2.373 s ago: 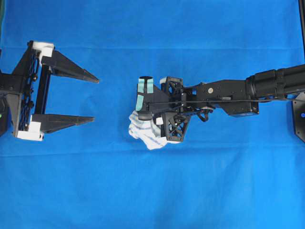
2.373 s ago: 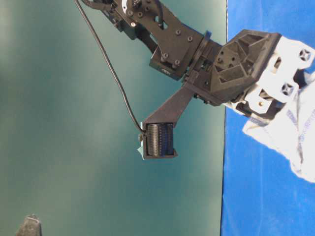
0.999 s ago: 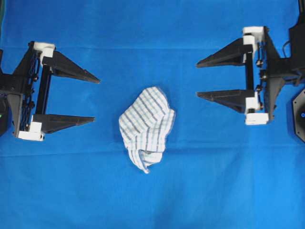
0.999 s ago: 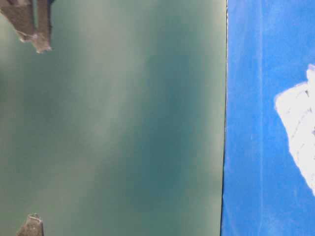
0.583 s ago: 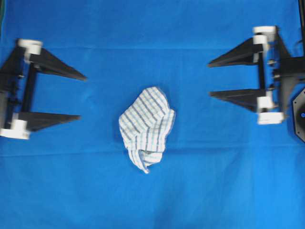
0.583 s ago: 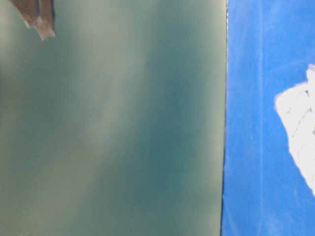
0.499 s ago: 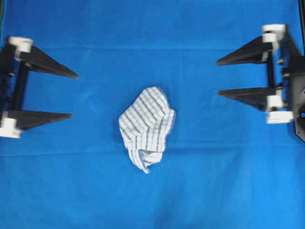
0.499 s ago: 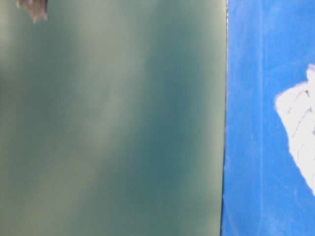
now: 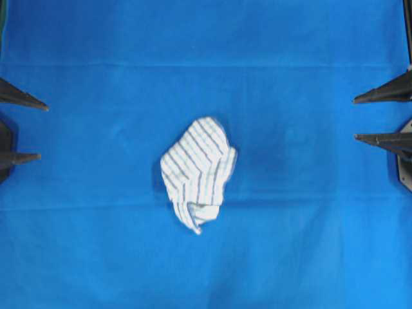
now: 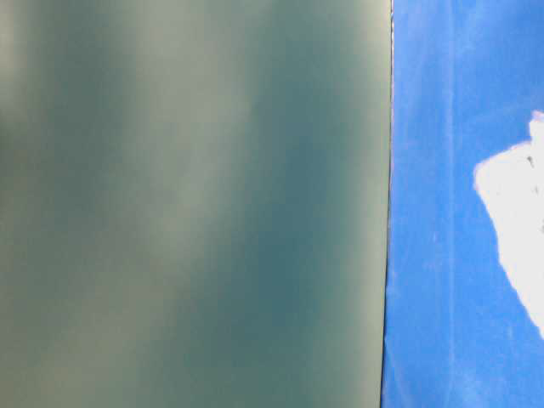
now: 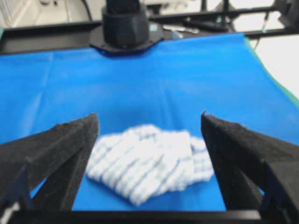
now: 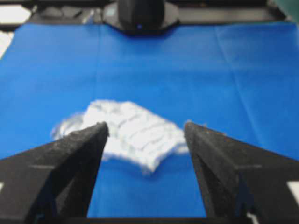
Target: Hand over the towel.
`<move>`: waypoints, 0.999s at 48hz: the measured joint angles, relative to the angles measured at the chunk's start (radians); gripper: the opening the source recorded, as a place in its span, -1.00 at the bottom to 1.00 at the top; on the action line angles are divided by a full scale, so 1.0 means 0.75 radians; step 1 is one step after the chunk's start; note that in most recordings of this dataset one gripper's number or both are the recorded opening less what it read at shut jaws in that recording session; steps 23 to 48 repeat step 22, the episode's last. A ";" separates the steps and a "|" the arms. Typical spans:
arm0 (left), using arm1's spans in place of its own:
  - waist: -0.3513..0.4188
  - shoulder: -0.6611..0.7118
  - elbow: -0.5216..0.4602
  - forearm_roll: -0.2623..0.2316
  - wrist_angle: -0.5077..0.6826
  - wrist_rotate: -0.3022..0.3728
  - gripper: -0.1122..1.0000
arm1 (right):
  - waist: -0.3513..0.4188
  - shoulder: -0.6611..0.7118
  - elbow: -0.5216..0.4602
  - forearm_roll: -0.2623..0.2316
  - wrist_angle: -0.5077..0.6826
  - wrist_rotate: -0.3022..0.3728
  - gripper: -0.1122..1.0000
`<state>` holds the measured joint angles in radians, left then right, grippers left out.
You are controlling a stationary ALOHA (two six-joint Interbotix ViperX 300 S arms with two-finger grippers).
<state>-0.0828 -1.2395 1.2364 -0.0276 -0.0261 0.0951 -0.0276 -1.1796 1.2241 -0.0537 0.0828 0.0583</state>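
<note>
Overhead view first, reading from the left edge: we see only the two dark fingertips of the left gripper (image 9: 14, 130) poking into the scene, spread wide with nothing between them. Moving toward the middle, the towel (image 9: 198, 172) lies crumpled in a loose heap on the blue tablecloth (image 9: 302, 251), well apart from both grippers and touching neither. At the right edge the right gripper (image 9: 376, 118) shows the same picture: two tips held wide apart, holding nothing. Our left wrist camera looks between its own open jaws at the towel (image 11: 149, 163) lying farther out on the cloth, and the right wrist camera frames the towel (image 12: 133, 133) likewise. We judge the main risk to be in the pick-up: the heap is soft and uneven, with a folded tail at its near end, so a pinch that catches only one loose layer could let the rest slip free or drag along the cloth. A descent that goes too low might also nip the tablecloth together with the towel and pull it up. Later, at the exchange, if one gripper lets go before the other has closed firmly, the towel would simply fall back to the table.
</note>
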 measured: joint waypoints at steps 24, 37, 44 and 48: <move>0.002 -0.123 0.166 0.000 -0.002 0.000 0.86 | 0.000 0.029 0.147 0.004 -0.157 0.004 0.45; 0.002 -0.123 0.166 0.000 -0.002 0.000 0.86 | 0.000 0.029 0.147 0.004 -0.157 0.004 0.45; 0.002 -0.123 0.166 0.000 -0.002 0.000 0.86 | 0.000 0.029 0.147 0.004 -0.157 0.004 0.45; 0.002 -0.123 0.166 0.000 -0.002 0.000 0.86 | 0.000 0.029 0.147 0.004 -0.157 0.004 0.45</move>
